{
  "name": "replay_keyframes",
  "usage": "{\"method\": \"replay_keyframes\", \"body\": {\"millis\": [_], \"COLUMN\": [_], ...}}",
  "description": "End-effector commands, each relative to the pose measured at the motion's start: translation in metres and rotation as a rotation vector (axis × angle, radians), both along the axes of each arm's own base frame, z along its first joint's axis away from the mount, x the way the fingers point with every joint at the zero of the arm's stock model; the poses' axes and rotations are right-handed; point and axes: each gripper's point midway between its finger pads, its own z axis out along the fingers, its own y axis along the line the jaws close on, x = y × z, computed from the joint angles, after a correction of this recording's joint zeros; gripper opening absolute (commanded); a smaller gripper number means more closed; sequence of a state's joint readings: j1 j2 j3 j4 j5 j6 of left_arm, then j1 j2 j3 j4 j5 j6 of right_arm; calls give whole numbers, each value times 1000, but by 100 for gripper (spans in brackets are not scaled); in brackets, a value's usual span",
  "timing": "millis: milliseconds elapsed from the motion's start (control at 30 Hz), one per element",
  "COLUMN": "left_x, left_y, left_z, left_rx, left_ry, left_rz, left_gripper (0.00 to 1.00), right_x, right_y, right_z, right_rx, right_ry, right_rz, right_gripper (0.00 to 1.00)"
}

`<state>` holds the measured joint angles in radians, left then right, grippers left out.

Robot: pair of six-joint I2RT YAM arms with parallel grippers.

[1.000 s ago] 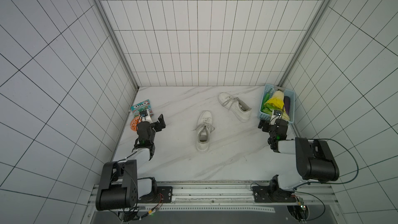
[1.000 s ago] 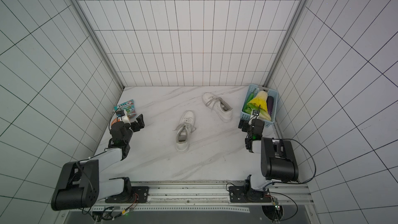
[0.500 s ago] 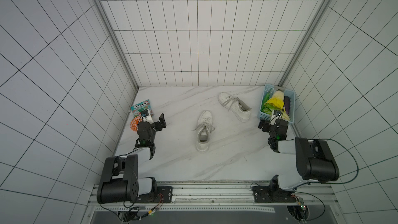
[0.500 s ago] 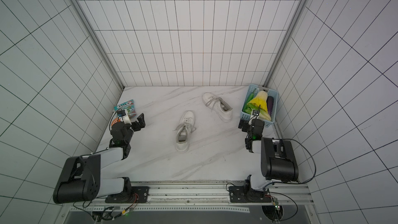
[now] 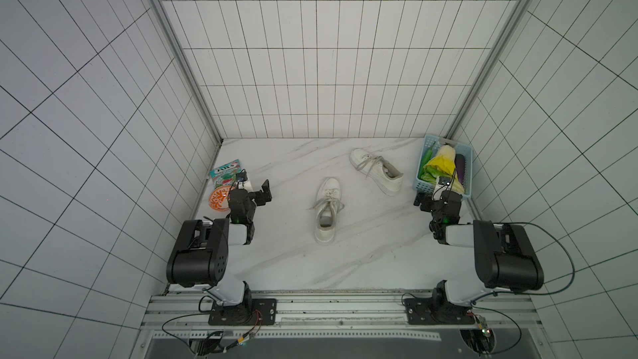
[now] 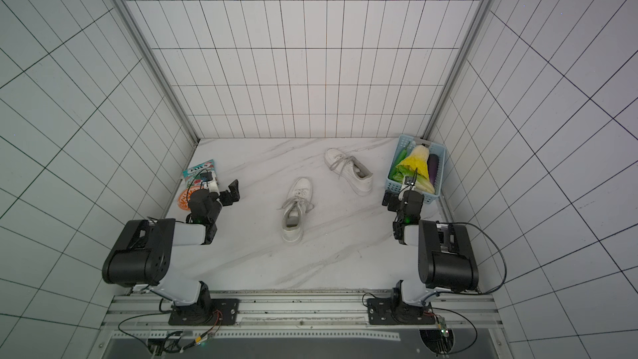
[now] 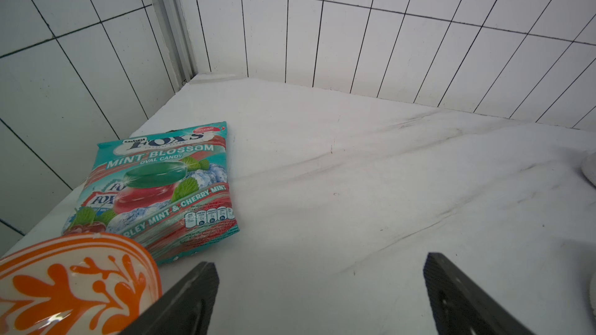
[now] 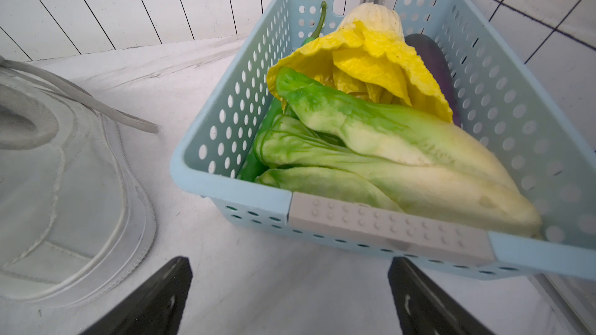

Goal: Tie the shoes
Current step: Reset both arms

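Both top views: high overhead, looking down on whole counter (image 5: 310,264). L wrist cam: low, close, faces bag (image 7: 161,185) corner. R wrist cam: low, close, faces basket (image 8: 232,193), shoe (image 8: 64,188); both also in top views.

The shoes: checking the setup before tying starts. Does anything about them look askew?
Yes. They are not paired: the nearer shoe points at the back wall, the farther shoe lies angled, apart from it. Both laces trail loose.
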<state>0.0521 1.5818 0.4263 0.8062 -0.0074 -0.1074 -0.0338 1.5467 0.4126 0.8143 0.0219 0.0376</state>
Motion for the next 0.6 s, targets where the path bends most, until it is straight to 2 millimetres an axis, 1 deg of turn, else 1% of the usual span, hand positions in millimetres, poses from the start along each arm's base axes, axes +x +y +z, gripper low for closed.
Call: {"method": "replay_keyframes", "body": {"millis": [0, 567], "left_x": [3, 3], "left_y": [3, 4], "left_z": [8, 8], "left_rx": [19, 17], "left_ry": [-13, 2], "left_rz": [21, 25], "left_gripper": [98, 98], "right_x": [4, 4], "right_y": [-2, 0], "right_z": [9, 9], "right_rx": [2, -26], "right_ry": [-26, -20], "right_rz": [-5, -19], "right_gripper": [99, 99]}}
